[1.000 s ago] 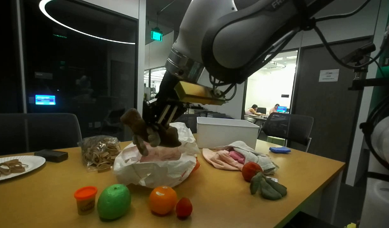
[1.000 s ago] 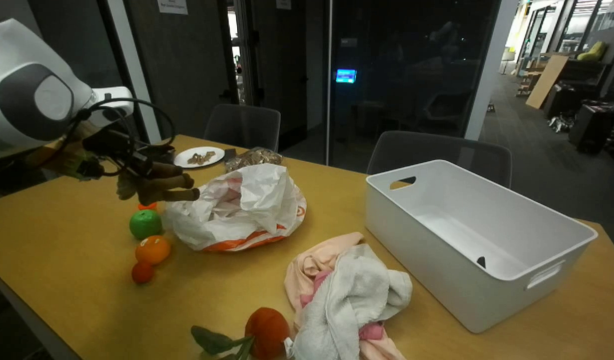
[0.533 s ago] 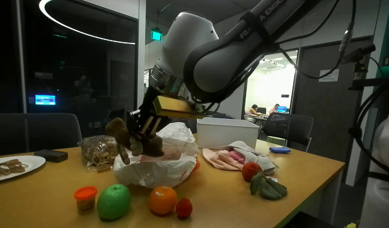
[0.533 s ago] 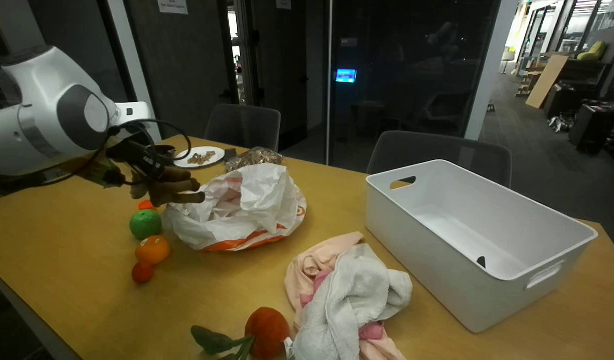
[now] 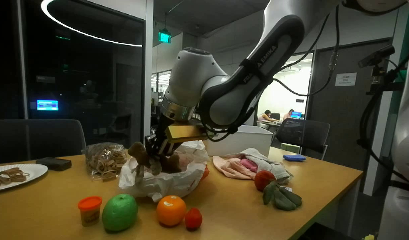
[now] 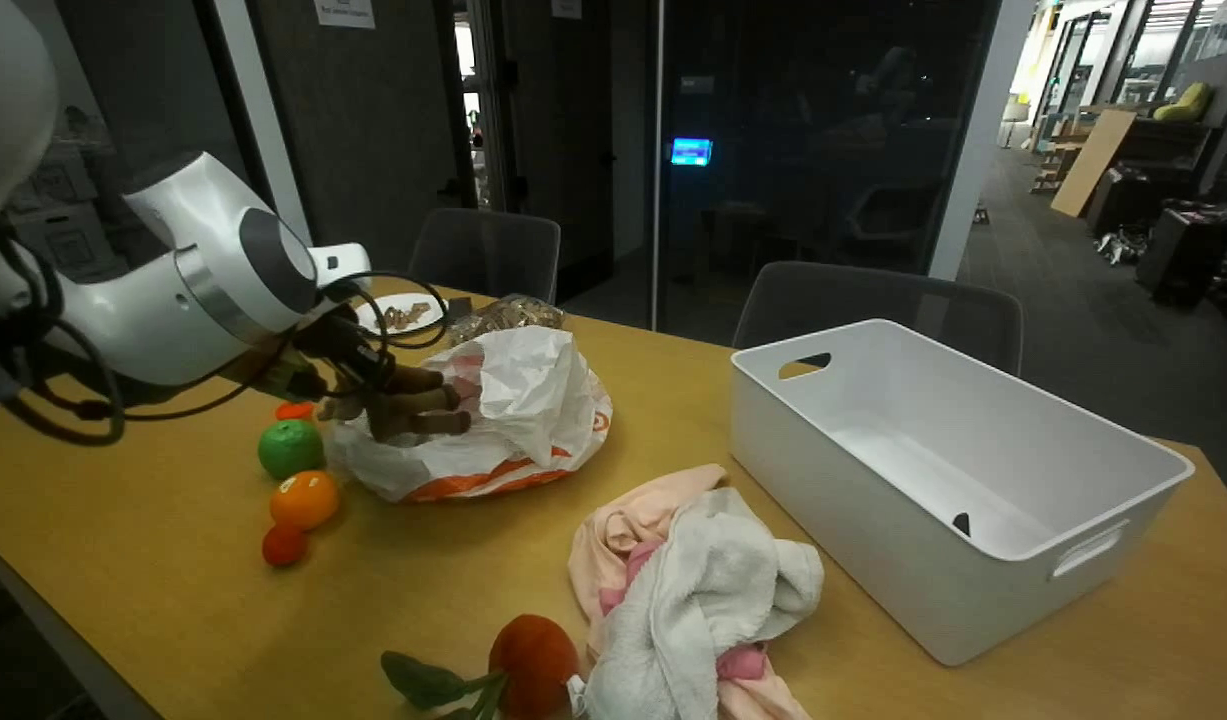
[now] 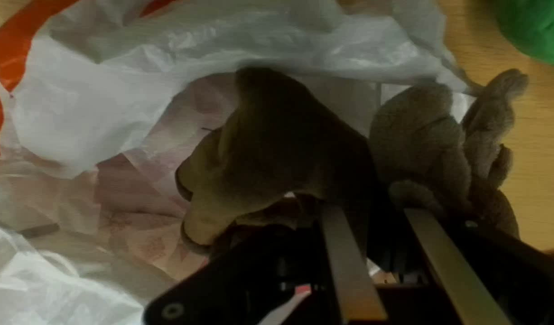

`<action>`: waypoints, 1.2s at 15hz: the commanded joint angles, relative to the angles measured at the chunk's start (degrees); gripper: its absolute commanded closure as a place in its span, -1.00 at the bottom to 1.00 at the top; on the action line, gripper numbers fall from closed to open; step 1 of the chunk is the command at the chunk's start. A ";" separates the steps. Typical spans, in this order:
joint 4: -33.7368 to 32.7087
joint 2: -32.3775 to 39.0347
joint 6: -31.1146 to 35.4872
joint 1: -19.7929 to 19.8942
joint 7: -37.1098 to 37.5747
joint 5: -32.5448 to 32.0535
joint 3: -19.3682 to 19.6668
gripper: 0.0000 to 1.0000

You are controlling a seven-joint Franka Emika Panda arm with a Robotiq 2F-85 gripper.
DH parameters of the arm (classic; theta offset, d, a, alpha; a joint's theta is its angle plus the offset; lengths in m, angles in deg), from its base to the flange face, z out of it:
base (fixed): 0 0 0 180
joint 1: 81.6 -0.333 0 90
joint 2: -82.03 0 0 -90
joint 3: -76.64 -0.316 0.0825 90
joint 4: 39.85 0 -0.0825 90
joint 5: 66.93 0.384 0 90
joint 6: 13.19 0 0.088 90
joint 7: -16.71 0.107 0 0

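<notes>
Plush toy in jaws: dk brown, w/ paler tan-grey bits; jaws black. Bag right below jaws: white w/ orange-red stripe, pinkish inside. Lower than jaws, nr bag: bright green fruit, orange fruit, small red fruit, tub w/ orange lid. Farther from jaws: towel lt grey over peach cloth, some pink btwn; bin off-white. Well away from jaws: plate white, pad blue. Worktop under jaws: yellowish-brown, faint grain.

What a white-and-black arm this is: EMIKA lettering, dark looping cables, a shiny metal ring, a yellow block, then the black gripper with pale strips and round screws!
</notes>
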 commanded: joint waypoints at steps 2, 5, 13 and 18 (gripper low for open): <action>-3.73 4.50 1.03 0.52 6.62 -9.77 2.77 0.78; -5.37 5.61 0.75 -0.28 11.97 -18.97 4.96 0.79; -4.38 9.06 1.01 0.45 15.54 -22.97 5.80 -0.13; -2.02 2.81 2.78 1.28 12.47 -17.66 4.04 -0.87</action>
